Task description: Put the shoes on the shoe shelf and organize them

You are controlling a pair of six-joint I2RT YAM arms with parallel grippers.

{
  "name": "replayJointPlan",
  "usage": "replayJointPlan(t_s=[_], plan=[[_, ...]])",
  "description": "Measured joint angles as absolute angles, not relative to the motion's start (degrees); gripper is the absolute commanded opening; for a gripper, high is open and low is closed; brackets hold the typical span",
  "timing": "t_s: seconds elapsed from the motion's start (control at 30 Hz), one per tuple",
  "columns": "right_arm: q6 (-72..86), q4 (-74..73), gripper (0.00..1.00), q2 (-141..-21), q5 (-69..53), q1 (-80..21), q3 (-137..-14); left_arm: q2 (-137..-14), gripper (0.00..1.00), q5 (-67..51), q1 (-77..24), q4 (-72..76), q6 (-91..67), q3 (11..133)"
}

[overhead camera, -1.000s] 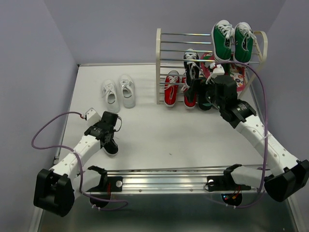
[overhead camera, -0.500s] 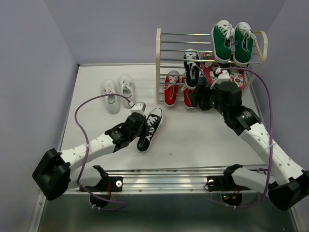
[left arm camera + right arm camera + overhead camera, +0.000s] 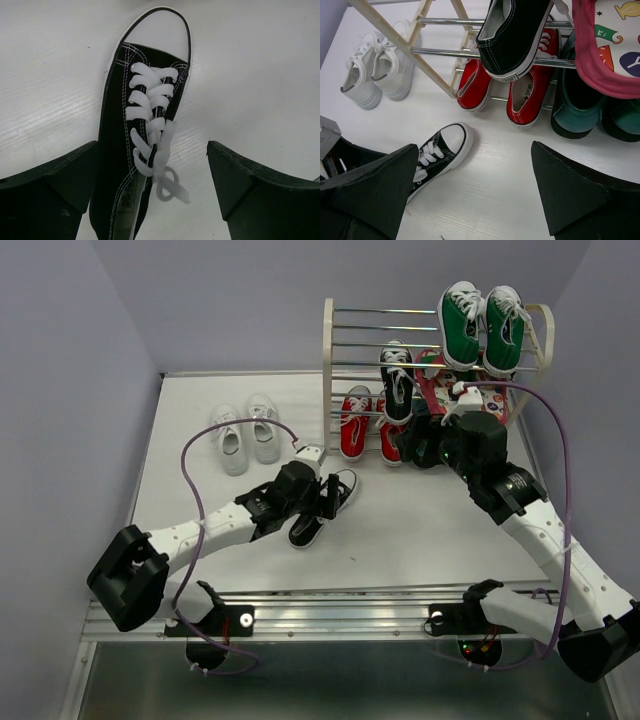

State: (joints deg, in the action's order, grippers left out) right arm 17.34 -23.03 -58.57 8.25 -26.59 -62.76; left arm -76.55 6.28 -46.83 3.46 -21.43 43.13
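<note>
Both sets of jaws stand open and hold nothing. Far left, the white pair [image 3: 245,432] sits on the surface [image 3: 420,530], well apart from the shoe shelf [image 3: 328,370]. Next over, the left gripper [image 3: 152,160] straddles a lone black sneaker [image 3: 147,75] without touching it. The shoe lies flat on its sole, toe aimed at the shelf. Watch that loose lace loop: a grab from here could pinch lace instead of canvas and drag the shoe askew. On to the shelf. The red pair [image 3: 372,430] rests on the low rods, and its black partner [image 3: 396,375] perches tilted on the rods just above. The right gripper [image 3: 474,150] hovers right in front, so a careless sweep could knock that perched shoe off. Up top right are the green sneakers [image 3: 480,325], with pink flip-flops [image 3: 605,45] below. The dark teal shapes [image 3: 575,100] at the shelf's lower right are probably more footwear, though that's hard to say. The loose sneaker's heel is cut off at the wrist, and the right arm blocks the overhead view of its own jaws.
</note>
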Motion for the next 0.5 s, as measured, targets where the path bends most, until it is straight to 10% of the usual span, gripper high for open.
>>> replayJointPlan(t_s=[0.5], plan=[[17.3,-24.1,1.0,-59.7,8.4,-26.6,-61.9,-69.0,0.99,4.7,-49.1,-14.2,-27.7,42.7]])
